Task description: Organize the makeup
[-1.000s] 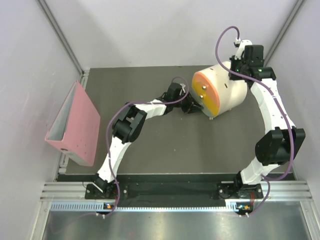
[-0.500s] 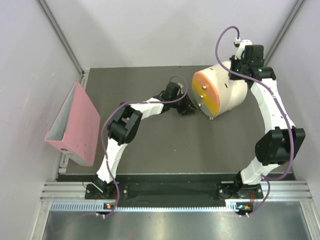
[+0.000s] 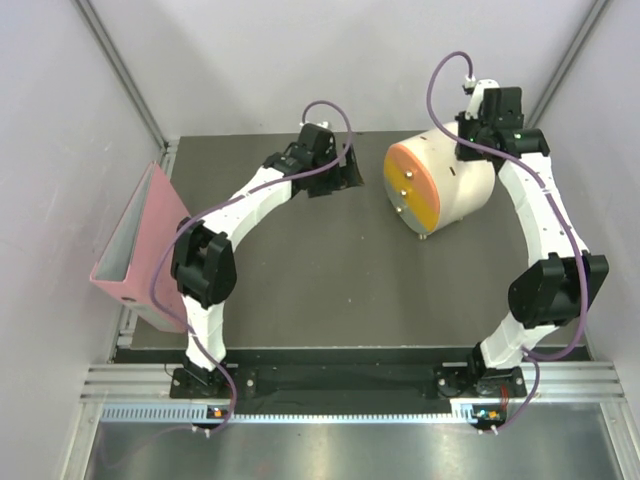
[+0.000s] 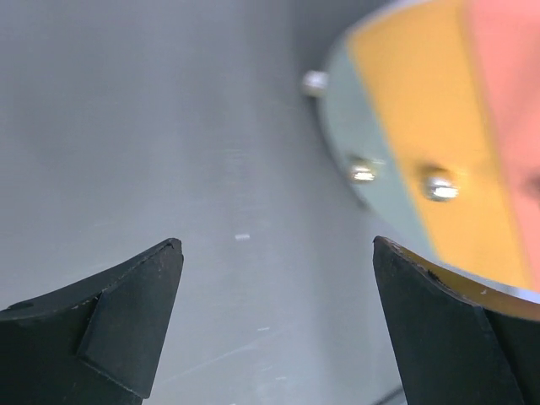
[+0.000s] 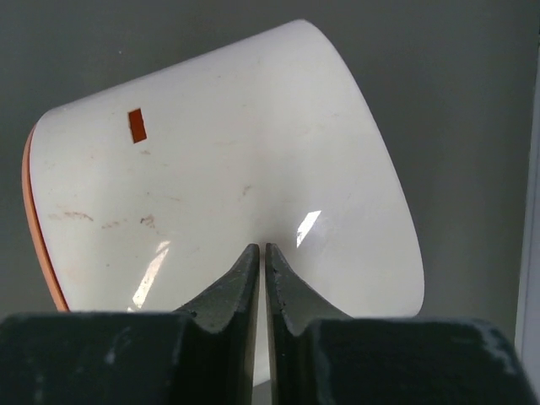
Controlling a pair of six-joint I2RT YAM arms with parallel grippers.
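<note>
Left hand [image 4: 278, 244] spread wide, holding nothing, above the desk [image 4: 152, 118]. The box [image 4: 422, 126] shows its orange front just ahead to the right. Right hand [image 5: 263, 249] pressed almost together, empty, over the box's white back. Makeup is out of sight.

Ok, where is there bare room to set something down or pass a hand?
Widest bare patch: middle of the mat, bordered by the left arm, the box and the arm bases. A smaller back-left patch lies between binder and left arm. Crowded: the gap between the left hand and the box front, and the box top under the right hand.
</note>
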